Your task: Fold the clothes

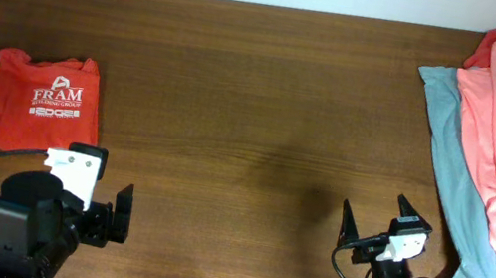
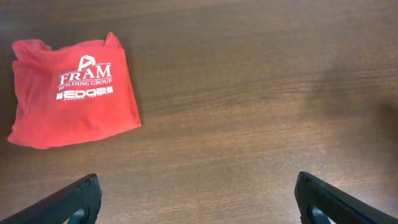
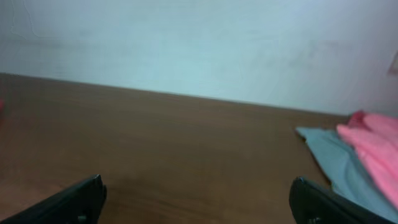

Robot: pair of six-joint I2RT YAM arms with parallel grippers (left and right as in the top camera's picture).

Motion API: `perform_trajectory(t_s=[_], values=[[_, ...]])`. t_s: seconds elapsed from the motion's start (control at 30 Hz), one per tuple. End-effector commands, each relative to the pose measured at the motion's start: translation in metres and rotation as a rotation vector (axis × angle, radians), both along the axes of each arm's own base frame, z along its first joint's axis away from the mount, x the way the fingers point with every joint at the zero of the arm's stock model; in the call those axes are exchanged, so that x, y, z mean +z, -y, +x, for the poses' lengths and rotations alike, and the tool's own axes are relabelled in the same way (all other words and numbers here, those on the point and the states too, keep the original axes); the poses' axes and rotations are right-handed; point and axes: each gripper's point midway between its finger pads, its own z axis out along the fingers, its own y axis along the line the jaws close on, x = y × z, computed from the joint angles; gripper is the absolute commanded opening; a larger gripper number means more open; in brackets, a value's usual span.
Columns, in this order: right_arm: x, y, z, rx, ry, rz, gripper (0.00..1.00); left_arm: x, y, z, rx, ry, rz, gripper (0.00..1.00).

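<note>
Overhead: fixed, looks steeply down on the table (image 1: 268, 82), far enough off to take in its full width. Left wrist: sits above the left gripper (image 2: 198, 183), pitched steeply down, nearer the wood. The red T-shirt (image 2: 71, 93) lies upper left, and also shows at the left of overhead. Right wrist: low behind the right gripper (image 3: 196, 186), near level, facing the wall (image 3: 199, 43). The pink garment (image 3: 373, 143) and grey-blue garment (image 3: 329, 162) sit at its right edge, shared with overhead's right side.

Soft, even light falls on the table (image 1: 258, 80). In the overhead view a faint, diffuse shadow darkens the wood just right of the table's middle. The left wrist view is sharp, the T-shirt (image 2: 71, 93) lettering readable, with a pale sheen toward the table's far side. The right wrist view is hazy and blurred throughout.
</note>
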Motion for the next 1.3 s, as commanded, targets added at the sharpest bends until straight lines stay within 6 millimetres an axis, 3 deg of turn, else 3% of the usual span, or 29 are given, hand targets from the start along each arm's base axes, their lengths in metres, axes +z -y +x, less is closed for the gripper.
perform_trajectory(t_s=[0.0,0.07,1.27], values=[[-0.0029,-0.0014,-0.0008,0.011,-0.005,-0.008,0.98,0.0005,-0.0019,-0.0001,0.000,0.006,0.015,0.99],[-0.0106,-0.0014,-0.0012,0.011,-0.037,-0.010,0.99,0.0004,-0.0019,0.0000,0.000,0.006,0.015,0.99],[-0.0106,-0.0015,-0.0010,0.011,-0.037,-0.010,0.99,-0.0018,-0.0046,-0.0055,0.005,0.026,0.024,0.99]])
